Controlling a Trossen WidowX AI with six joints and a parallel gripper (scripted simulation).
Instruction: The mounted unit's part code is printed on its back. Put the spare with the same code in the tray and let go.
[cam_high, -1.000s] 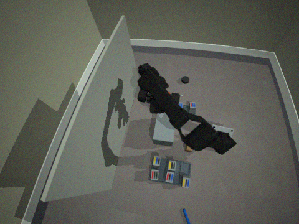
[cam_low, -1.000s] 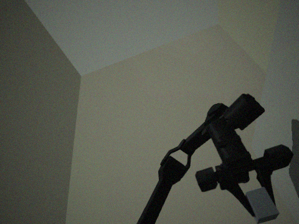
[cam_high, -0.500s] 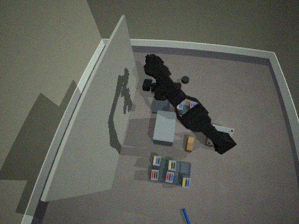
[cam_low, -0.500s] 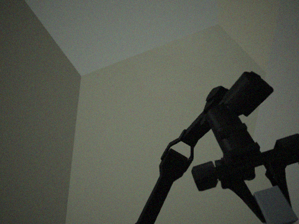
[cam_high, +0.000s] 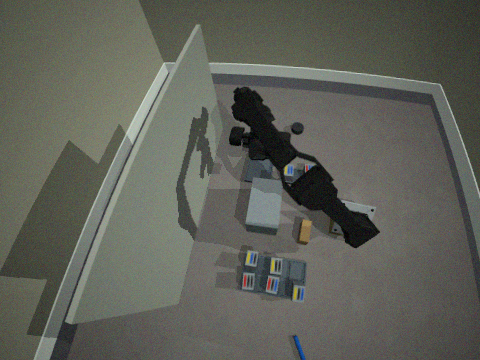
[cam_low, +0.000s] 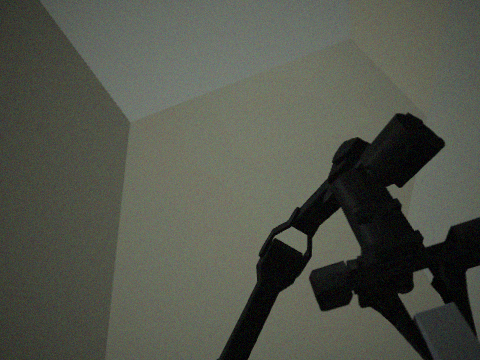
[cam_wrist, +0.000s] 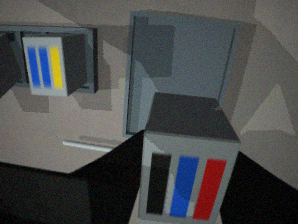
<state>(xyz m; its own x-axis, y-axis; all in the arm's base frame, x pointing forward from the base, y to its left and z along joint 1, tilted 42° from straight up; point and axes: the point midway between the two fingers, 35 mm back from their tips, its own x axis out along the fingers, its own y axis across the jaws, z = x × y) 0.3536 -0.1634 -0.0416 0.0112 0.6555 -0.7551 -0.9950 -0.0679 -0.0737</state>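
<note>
My gripper (cam_low: 447, 336) (cam_wrist: 180, 141) is shut on a spare (cam_low: 442, 320) (cam_wrist: 192, 116), a grey box whose pale face shows black, blue and red stripes in the wrist view. The spare is held in the air. The blue-grey tray (cam_high: 254, 172) (cam_wrist: 205, 57) lies behind it in the wrist view, with a shadow on its floor; the spare hides its near edge. In the top view the arm covers part of the tray and the held spare cannot be made out. I cannot make out the mounted unit's back or its code.
A small rack (cam_wrist: 93, 60) beside the tray holds striped spares (cam_high: 288, 170) (cam_wrist: 46, 65). A grey box (cam_high: 265, 202) stands near the tray, with an orange block (cam_high: 305, 231) beyond. A larger rack (cam_high: 297, 270) holds several spares. A tall panel (cam_high: 150, 175) stands at the left.
</note>
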